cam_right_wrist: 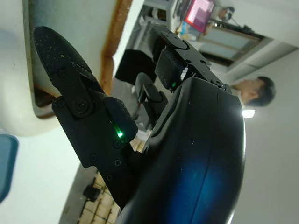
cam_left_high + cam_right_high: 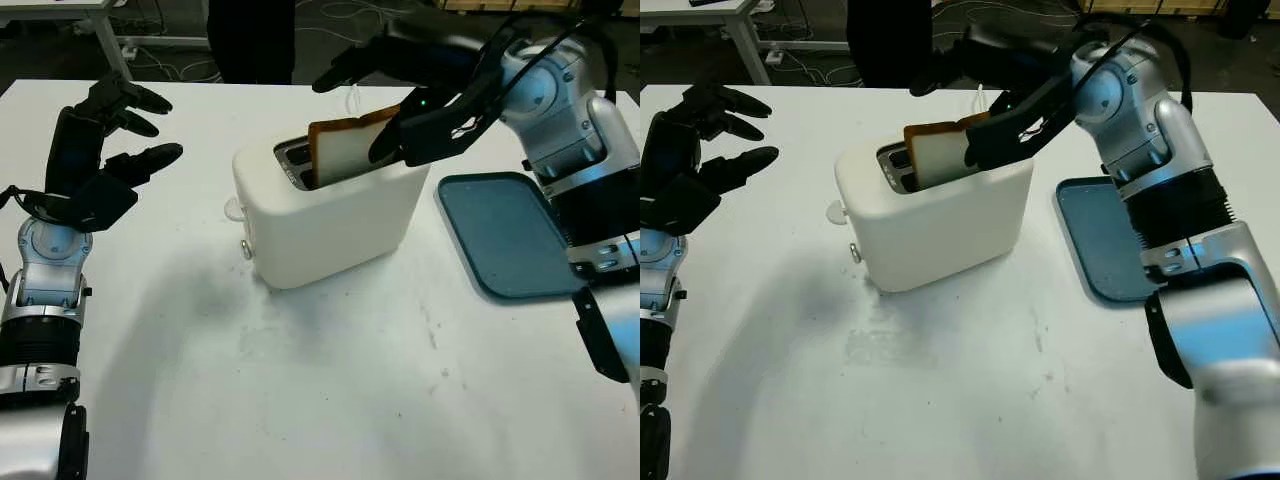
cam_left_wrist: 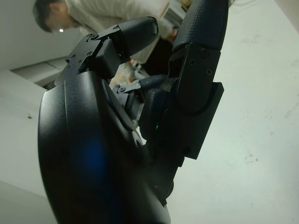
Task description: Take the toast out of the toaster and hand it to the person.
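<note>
A white toaster point(image 2: 330, 220) stands mid-table with a slice of toast point(image 2: 338, 152) sticking up out of its near slot. My right hand point(image 2: 356, 112) reaches in from the right and straddles the toast. Its thumb point(image 2: 395, 140) lies across the slice's right front, and its other fingers point(image 2: 345, 68) stretch out behind and above, apart from the slice. In the right wrist view the toast's brown crust point(image 1: 116, 32) runs between thumb and fingers. My left hand point(image 2: 125, 135) is open, raised over the table's left side, well away from the toaster.
A blue tray point(image 2: 510, 235) lies flat to the toaster's right, under my right forearm. A person in a light shirt and dark trousers point(image 2: 250, 40) stands at the table's far edge behind the toaster. Bare white tabletop point(image 2: 330, 380) stretches in front.
</note>
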You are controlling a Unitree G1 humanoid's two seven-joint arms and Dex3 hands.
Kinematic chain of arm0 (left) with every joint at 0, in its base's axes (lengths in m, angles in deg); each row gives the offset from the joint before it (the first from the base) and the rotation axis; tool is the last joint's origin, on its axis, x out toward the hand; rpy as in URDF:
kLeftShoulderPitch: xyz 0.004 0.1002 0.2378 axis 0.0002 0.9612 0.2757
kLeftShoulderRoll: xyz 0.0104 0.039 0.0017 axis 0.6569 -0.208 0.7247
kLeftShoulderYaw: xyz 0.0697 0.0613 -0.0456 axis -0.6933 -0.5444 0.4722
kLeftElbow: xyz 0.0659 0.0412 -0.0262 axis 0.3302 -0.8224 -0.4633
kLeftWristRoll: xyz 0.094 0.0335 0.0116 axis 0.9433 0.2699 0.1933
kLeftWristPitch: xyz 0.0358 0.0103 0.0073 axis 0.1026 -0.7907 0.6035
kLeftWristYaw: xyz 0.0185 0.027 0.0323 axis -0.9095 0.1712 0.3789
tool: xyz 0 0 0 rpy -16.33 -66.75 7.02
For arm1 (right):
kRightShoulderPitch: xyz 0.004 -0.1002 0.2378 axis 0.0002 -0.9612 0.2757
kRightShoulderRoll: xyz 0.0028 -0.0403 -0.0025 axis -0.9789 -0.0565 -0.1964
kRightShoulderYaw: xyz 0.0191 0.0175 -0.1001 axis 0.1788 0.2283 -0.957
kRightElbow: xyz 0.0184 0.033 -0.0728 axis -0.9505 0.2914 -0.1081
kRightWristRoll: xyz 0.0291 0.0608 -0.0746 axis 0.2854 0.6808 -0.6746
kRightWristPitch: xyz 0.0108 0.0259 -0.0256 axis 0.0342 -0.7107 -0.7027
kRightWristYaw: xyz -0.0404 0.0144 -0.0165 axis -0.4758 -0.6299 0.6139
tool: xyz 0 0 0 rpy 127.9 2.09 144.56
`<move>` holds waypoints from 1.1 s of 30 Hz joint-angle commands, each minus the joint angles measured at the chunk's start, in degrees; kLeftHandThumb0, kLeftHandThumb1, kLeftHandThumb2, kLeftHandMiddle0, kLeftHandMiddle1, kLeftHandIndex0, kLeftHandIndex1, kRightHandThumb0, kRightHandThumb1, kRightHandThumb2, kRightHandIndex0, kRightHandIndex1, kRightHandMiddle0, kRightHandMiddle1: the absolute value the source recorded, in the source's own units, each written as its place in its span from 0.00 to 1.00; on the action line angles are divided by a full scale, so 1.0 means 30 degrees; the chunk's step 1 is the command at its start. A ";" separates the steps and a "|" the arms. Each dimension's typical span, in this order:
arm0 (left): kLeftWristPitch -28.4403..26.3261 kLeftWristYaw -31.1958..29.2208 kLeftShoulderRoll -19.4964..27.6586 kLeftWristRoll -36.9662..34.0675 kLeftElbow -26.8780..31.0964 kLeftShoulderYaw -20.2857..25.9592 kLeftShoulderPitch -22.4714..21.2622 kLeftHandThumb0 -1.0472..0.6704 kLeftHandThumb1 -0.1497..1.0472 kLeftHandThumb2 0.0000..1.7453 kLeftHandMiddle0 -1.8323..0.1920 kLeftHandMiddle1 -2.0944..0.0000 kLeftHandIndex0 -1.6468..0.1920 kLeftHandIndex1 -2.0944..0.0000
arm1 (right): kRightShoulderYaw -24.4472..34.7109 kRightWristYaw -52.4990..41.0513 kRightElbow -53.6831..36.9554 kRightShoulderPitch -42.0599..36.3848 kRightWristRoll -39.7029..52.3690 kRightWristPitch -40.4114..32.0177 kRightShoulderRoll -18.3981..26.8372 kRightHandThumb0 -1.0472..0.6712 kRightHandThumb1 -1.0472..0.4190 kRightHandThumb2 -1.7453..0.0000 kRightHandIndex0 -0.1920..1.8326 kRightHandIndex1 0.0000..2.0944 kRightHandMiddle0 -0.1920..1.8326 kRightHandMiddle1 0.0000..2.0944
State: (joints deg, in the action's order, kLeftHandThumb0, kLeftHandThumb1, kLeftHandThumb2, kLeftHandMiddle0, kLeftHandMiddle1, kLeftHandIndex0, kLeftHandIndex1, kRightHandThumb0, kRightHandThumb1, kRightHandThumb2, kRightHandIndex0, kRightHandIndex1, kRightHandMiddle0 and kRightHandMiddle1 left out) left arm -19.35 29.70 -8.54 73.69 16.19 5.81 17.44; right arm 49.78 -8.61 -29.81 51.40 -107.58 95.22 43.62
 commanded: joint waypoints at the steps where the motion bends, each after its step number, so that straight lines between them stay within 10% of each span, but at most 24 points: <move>1: 0.0209 0.0079 0.0185 0.0244 -0.0017 -0.0121 -0.0042 0.08 0.89 0.10 0.69 0.38 0.69 0.43 | -0.0128 0.0444 0.0530 -0.0257 -0.0148 0.0487 -0.0277 0.24 0.26 1.00 0.40 0.02 0.39 0.01; 12: 0.0329 0.0207 0.0199 0.0332 -0.0146 -0.0118 -0.0034 0.08 0.89 0.10 0.69 0.38 0.69 0.43 | -0.0560 0.2386 0.2532 -0.0503 -0.0788 0.2342 -0.0534 0.36 0.23 0.99 0.45 0.05 0.44 0.03; 18: 0.0015 -0.0010 0.0100 -0.0058 -0.0033 -0.0013 0.0012 0.08 0.89 0.09 0.69 0.38 0.69 0.43 | -0.0687 0.2015 0.3420 -0.0215 -0.0766 0.3235 -0.0389 0.43 0.16 0.99 0.59 0.30 0.59 0.08; 21: -0.0084 -0.0083 0.0034 -0.0244 -0.0042 0.0045 0.0016 0.08 0.89 0.08 0.69 0.38 0.69 0.43 | -0.0902 0.2280 0.3382 -0.0092 -0.1362 0.3316 -0.0184 0.38 0.10 0.99 0.58 0.67 0.65 0.19; 23: -0.0062 0.0029 0.0130 -0.0036 -0.0060 0.0000 0.0006 0.08 0.89 0.08 0.70 0.38 0.69 0.43 | -0.1069 0.3083 0.3427 -0.0029 -0.2055 0.3722 0.0005 0.34 0.09 0.94 0.57 0.79 0.58 0.45; 28: -0.0105 0.0102 0.0137 0.0081 -0.0044 -0.0020 -0.0052 0.08 0.89 0.09 0.70 0.38 0.70 0.42 | -0.1025 0.5443 0.3682 -0.0050 -0.3064 0.4224 0.0171 0.29 0.09 0.88 0.57 0.83 0.49 0.76; 33: 0.0021 0.0155 0.0156 0.0191 -0.0209 -0.0075 -0.0124 0.08 0.89 0.09 0.69 0.38 0.70 0.42 | -0.0850 0.8567 0.4149 -0.0070 -0.3965 0.4932 0.0167 0.28 0.09 0.79 0.58 0.83 0.50 0.72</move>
State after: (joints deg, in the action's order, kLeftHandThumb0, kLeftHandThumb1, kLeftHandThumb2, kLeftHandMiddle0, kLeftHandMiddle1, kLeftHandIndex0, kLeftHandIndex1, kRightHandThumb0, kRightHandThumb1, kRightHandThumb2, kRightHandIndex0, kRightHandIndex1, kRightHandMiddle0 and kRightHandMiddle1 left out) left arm -19.38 29.79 -8.53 73.66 15.93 5.84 17.44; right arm 46.61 14.50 -18.02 51.30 -118.85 109.16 43.93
